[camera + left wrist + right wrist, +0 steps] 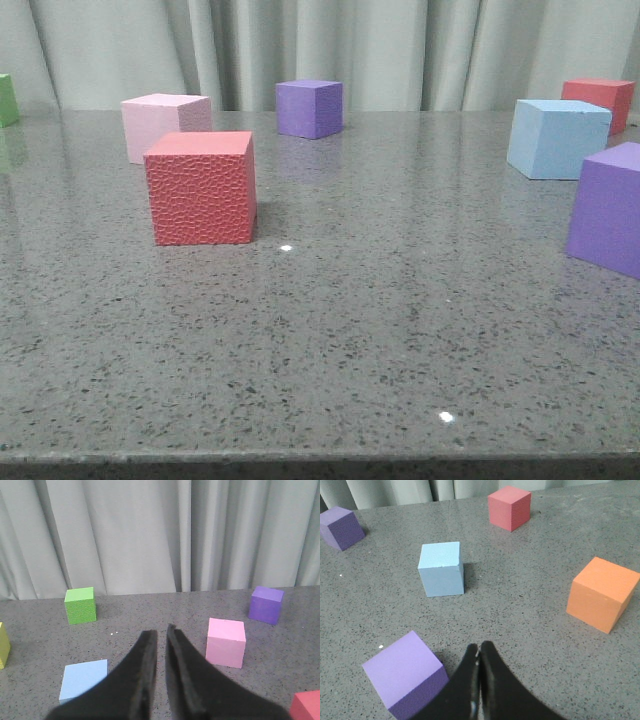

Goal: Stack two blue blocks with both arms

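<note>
One pale blue block [557, 137] stands on the right of the table; it also shows in the right wrist view [441, 568], well ahead of my right gripper [479, 647]. That gripper is shut and empty, its tips touching above the table. The other blue block [84, 679] shows only in the left wrist view, well ahead of and below my left gripper [160, 632] and partly hidden by a finger. The left gripper is empty, its fingers almost together with a thin gap. Neither gripper shows in the front view.
A red cube [200, 188], pale pink cube [160, 122], purple cubes [310, 107] [610, 205], another red cube [600, 100] and a green cube [8, 98] stand around. An orange cube [601, 593] is near the right gripper. A grey curtain hangs behind the table.
</note>
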Tool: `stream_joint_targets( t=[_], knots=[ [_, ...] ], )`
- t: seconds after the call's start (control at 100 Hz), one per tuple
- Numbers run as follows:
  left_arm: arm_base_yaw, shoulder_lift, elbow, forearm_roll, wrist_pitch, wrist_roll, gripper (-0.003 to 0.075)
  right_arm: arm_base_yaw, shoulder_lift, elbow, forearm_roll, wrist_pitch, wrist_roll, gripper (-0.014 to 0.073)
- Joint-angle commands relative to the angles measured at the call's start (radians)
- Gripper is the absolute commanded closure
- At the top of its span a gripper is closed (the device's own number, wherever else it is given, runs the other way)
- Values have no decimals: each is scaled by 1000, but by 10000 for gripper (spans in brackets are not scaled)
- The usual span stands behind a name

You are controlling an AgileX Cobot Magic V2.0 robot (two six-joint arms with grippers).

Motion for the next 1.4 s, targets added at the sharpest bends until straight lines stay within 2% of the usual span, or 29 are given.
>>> stream_joint_targets(
  t=[0.0, 0.02, 0.09, 0.17, 0.23, 0.24, 0.29, 0.41, 0.69, 0.84, 1.08, 1.39],
  knots=[
    [-7, 38, -48, -10, -65, 1, 481, -5, 30, -45, -3, -62, -18, 514],
    [-7, 44, -48, -10, -70, 1, 426, -5, 32, -45, -3, -62, -18, 480],
    [-7, 51, -48, -10, -70, 1, 307, -5, 34, -45, -3, -62, -18, 356],
    [-7, 53, -48, -10, -70, 1, 175, -5, 35, -45, -2, -59, -18, 160],
    [-7, 53, -48, -15, -68, 1, 112, -5, 36, -45, 7, -56, -18, 35],
    [-7, 53, -48, -16, -68, 1, 100, -5, 36, -45, 7, -55, -18, -6],
    [-7, 53, -48, -23, -65, 1, 73, -5, 36, -45, 12, -49, -18, -74],
    [-7, 53, -48, -41, -67, 1, 76, -5, 36, -45, 13, -36, -18, -38],
    [-7, 53, -48, -58, -62, 1, 118, -5, 36, -44, 16, -70, -17, -38],
    [16, 64, -51, -51, -82, 1, 135, -5, 80, -87, 15, -38, -18, -38],
    [74, 137, -101, -54, -10, -24, 135, -4, 303, -298, 16, 113, -18, -38],
    [76, 184, -133, -50, 1, -24, 135, 1, 642, -637, 30, 320, -21, -38]
  ],
)
